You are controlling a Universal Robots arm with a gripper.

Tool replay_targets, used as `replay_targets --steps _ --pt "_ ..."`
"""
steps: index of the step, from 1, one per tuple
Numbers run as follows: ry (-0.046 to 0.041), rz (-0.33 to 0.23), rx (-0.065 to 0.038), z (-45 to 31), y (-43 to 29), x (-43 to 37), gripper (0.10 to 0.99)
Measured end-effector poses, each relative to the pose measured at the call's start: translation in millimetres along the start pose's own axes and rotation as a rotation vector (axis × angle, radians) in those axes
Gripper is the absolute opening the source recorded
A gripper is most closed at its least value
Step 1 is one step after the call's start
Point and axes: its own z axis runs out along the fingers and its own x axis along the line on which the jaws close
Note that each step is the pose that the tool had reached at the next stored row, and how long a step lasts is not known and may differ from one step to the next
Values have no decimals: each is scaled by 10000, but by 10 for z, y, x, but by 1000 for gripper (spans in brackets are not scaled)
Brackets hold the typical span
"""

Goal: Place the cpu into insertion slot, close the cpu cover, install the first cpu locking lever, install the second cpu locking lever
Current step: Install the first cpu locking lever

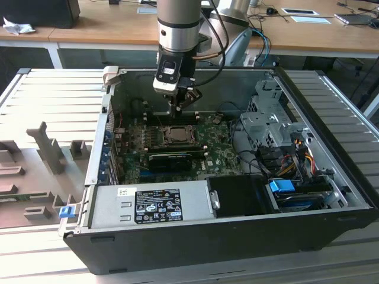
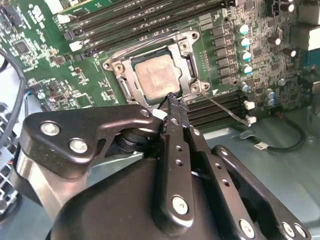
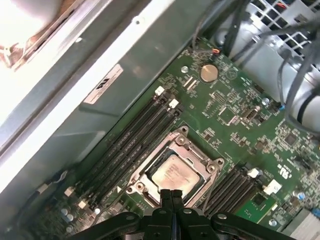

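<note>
In the exterior view, the grey robot arm (image 1: pixel 177 23) reaches down into an open black desktop computer case (image 1: pixel 207 245) that lies on its side. Its black gripper (image 1: pixel 179 106) hangs over the green motherboard (image 1: pixel 220 155), just above the small square cpu with the pale silvery face (image 1: pixel 176 135). A long black expansion card (image 1: pixel 170 160) lies just beside the chip, on its near side. A grey metal power supply box (image 1: pixel 148 204) fills the near corner of the case.

In the second wrist view, the gripper (image 2: pixel 172 100) has its two slim black fingers clenched against each other. Their tip stands at the edge of the cpu (image 2: pixel 157 80). The chip sits in the dark square insertion slot (image 2: pixel 191 64). The dull silver cpu cover (image 2: pixel 128 82) lies flat around it, and the chip's face shows through the cover's square cut-out. A thin metal wire lever (image 2: pixel 225 107) slants away from one corner of the socket and crosses the black memory slots (image 2: pixel 220 112) beside it.

In the first wrist view, the fingers of the gripper (image 3: pixel 171 196) again meet along a narrow seam. Their tip overlaps the edge of the cpu (image 3: pixel 172 172), which is framed by the cpu cover (image 3: pixel 196 156). Whether the tip touches metal cannot be told. A round silver coin battery (image 3: pixel 208 73) sits well apart on the board.
</note>
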Motion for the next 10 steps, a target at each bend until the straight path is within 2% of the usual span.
replay_targets --steps 4,5,10 --pt "15 -596 2 0 0 0 106" --pt "24 -953 3 1 0 0 106" --pt "52 -2055 8 11 0 0 106"
